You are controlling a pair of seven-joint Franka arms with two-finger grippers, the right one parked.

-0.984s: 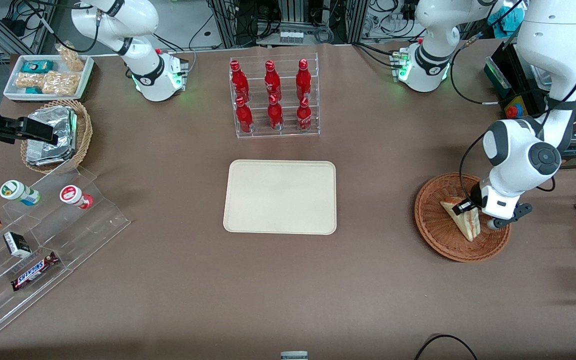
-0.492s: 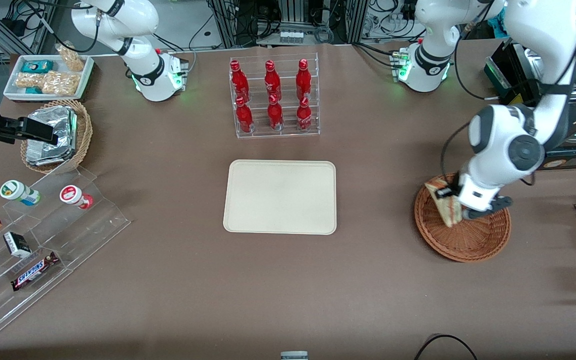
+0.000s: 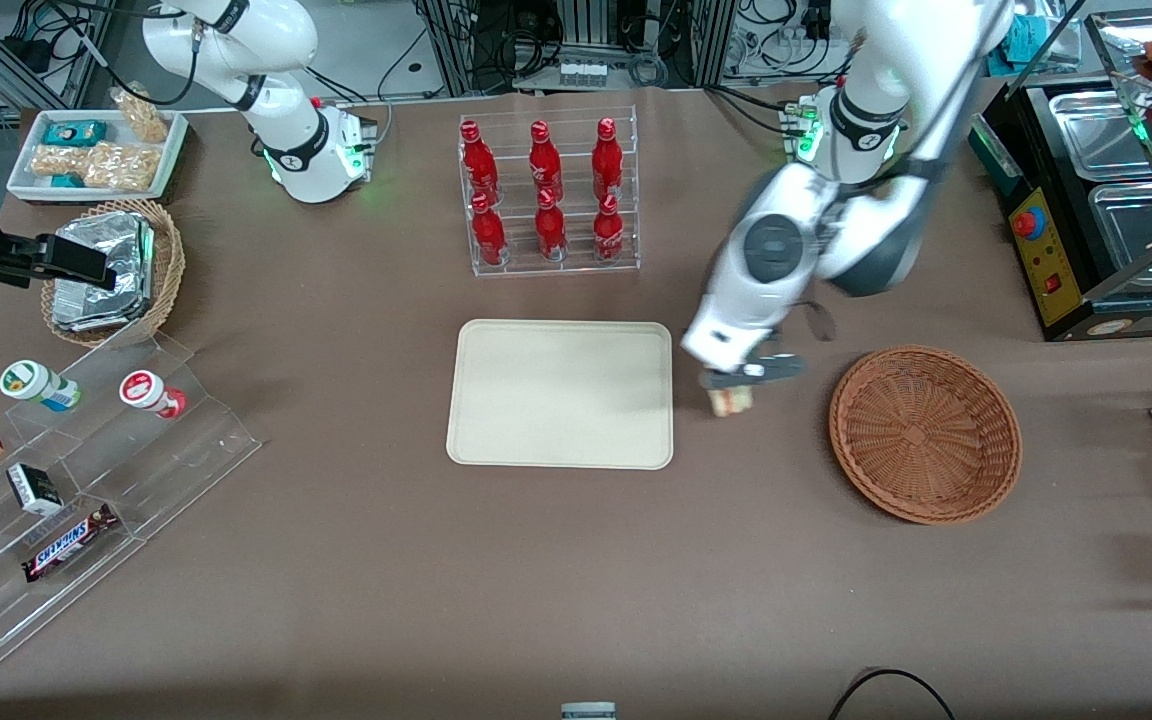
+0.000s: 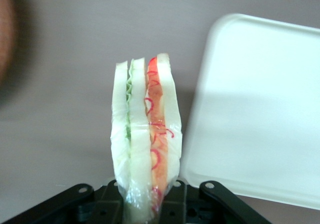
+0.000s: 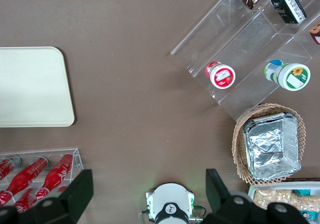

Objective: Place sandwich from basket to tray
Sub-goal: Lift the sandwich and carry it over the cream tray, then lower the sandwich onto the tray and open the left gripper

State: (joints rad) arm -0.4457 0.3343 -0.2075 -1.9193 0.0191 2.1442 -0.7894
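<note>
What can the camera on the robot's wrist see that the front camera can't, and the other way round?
Only the left wrist view shows the sandwich's layers close up: white bread with green and orange-red filling, pinched in the claw.

Only the front view shows the whole empty brown basket and the working arm carrying the sandwich between basket and tray.

Both show the sandwich in the claw, the cream tray beside it, and the brown table.

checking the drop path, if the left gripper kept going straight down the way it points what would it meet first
Probably bare table, just off the tray edge. The gripper holds the sandwich between tray and basket, so the sandwich would touch first; depth is unclear.
</note>
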